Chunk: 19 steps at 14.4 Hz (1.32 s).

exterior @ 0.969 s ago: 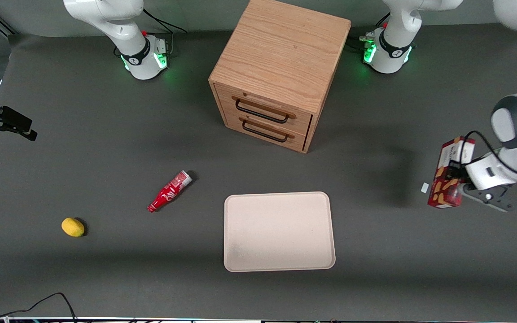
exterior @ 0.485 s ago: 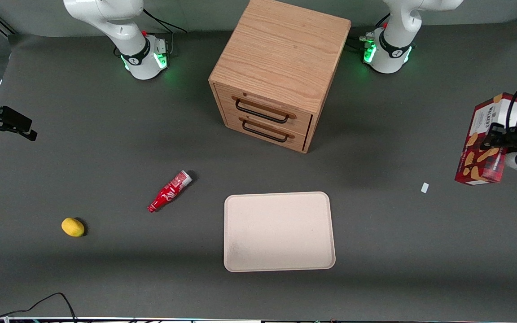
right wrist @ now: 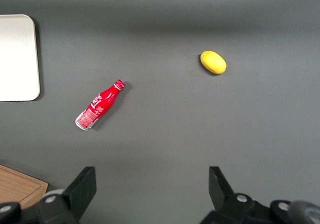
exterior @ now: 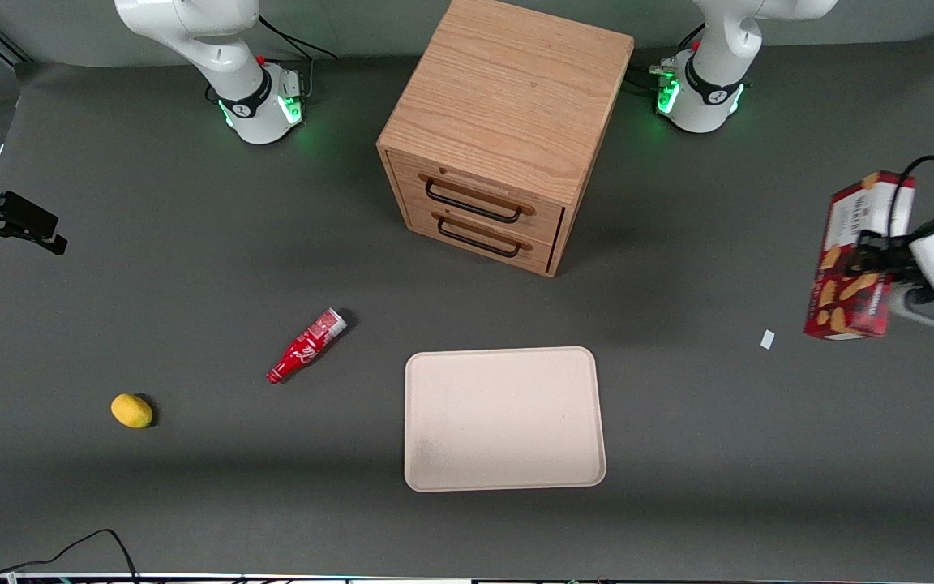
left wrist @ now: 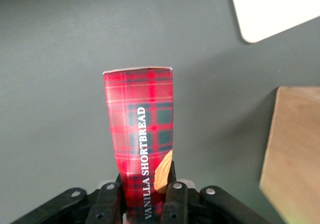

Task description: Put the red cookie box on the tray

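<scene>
The red cookie box [exterior: 856,255] hangs in the air at the working arm's end of the table, well off to the side of the tray [exterior: 504,418]. My left gripper [exterior: 872,258] is shut on its middle. In the left wrist view the plaid box [left wrist: 141,129] reading "VANILLA SHORTBREAD" sticks out from between the black fingers [left wrist: 173,194], with the gripper [left wrist: 142,196] clamped on its sides. A corner of the cream tray [left wrist: 272,6] shows there too. The tray lies flat on the grey table nearer the front camera than the drawer cabinet, and holds nothing.
A wooden two-drawer cabinet [exterior: 503,130] stands farther from the camera than the tray. A red soda bottle [exterior: 306,346] lies beside the tray toward the parked arm's end, and a yellow lemon [exterior: 131,410] farther that way. A small white scrap [exterior: 768,339] lies on the table off to the tray's side of the box.
The gripper has lifted the box off the table, swinging it outward toward the table's end, then a little back toward the tray. The white scrap is still in view.
</scene>
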Tool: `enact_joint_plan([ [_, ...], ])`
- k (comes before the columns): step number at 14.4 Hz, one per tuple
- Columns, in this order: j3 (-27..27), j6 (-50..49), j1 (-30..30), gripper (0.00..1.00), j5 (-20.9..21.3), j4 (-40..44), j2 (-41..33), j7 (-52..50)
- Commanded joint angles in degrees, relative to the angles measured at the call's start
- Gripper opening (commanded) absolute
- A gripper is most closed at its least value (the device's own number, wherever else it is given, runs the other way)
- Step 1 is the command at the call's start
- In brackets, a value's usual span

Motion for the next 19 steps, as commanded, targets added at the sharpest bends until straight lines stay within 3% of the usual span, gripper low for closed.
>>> enact_joint_plan([
  [1, -6.7, -0.9, -1.2, 0.0, 0.0, 11.0, 7.9, -13.4],
  [5, -15.5, 6.9, -2.0, 0.0, 0.3, 18.8, 17.2, -26.3],
  [10, -15.9, 24.2, -7.5, 0.0, 0.7, 19.1, 26.3, -35.1],
  [16, -15.8, 33.7, -9.4, 0.0, 6.1, 20.7, 36.2, -38.9],
  [19, -15.3, 36.0, -9.9, 0.0, 6.6, 20.7, 38.6, -39.0],
])
